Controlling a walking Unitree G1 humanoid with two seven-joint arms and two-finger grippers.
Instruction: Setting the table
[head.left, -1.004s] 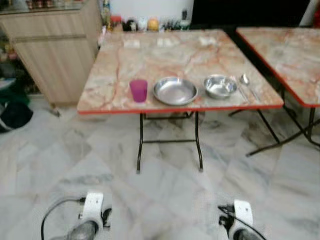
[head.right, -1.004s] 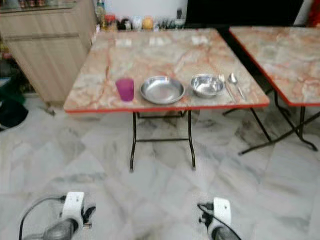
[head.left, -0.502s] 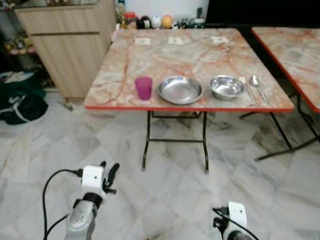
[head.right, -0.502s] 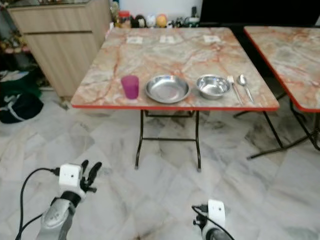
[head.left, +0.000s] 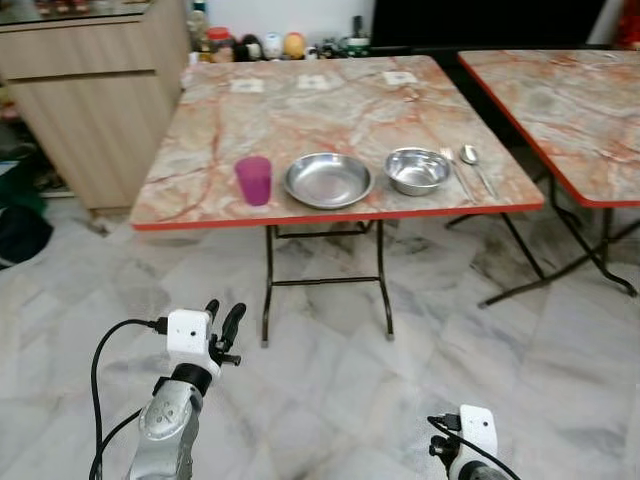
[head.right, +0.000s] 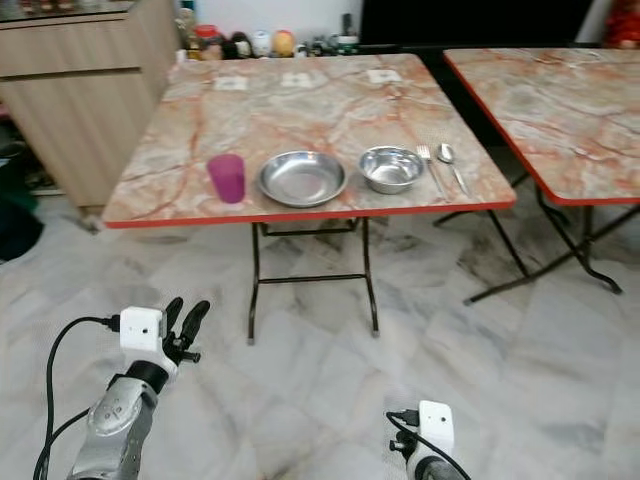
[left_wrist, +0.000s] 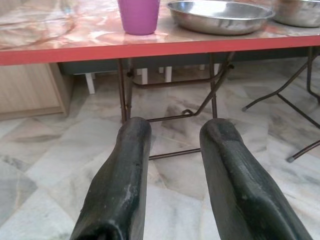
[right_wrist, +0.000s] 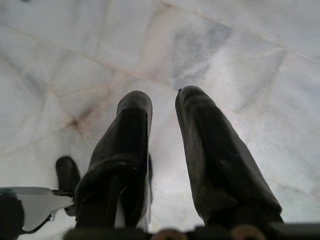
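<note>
The table (head.left: 330, 110) had a peach and cream marble-patterned top veined in rust, edged with a red-orange band, on thin black legs. A second table (head.left: 560, 110) to the right wore the same pattern and red edge. Near the front edge stood a magenta cup (head.left: 253, 181), then to its right a shiny silver plate (head.left: 328, 180), a silver bowl (head.left: 417, 171), and a silver fork (head.left: 451, 172) and spoon (head.left: 473, 164). The floor (head.left: 400, 370) was white marble with grey veining. A pale wood-grain cabinet (head.left: 90, 100) stood far left. The left gripper (head.left: 225, 322) had black fingers beyond a white wrist block; the right gripper (right_wrist: 162, 100) showed matt black fingers.
</note>
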